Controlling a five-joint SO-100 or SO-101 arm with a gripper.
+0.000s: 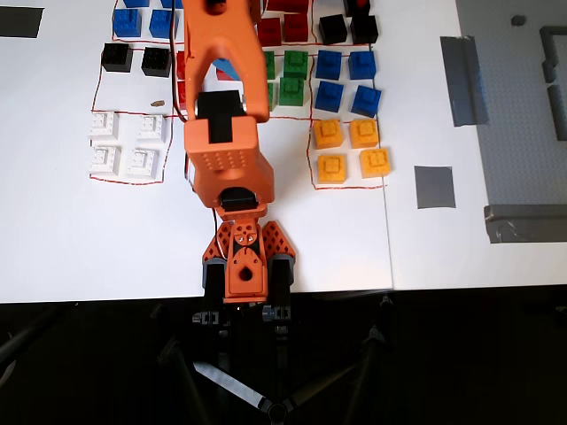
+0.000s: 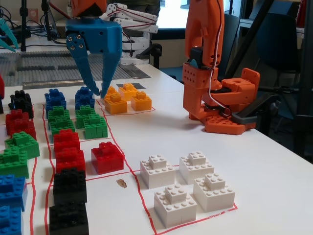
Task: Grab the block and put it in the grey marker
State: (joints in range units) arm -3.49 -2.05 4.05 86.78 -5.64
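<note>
Two blue fingers of the end effector (image 2: 96, 90) hang closed and empty over the far blue blocks (image 2: 55, 98). Nearest in the fixed view, the block (image 2: 70, 185) sits on the worktop (image 2: 274, 181): probably light, rigid, best pinched across smooth sides.

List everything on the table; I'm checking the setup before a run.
White studded plastic blocks: four, white, left of the arm in the overhead view.
Yellow studded blocks: four, yellow, right of the arm.
Blue blocks: four above the yellow ones, more at top left.
Green blocks and red blocks: several, partly hidden by the arm.
Black blocks: four, two left, two top.
Small grey tape square: one, right of the yellow blocks.
Long grey tape strip: one, above the square.
Orange arm: one, centre.
Blue gripper: one, above the blocks, holding nothing.
</note>
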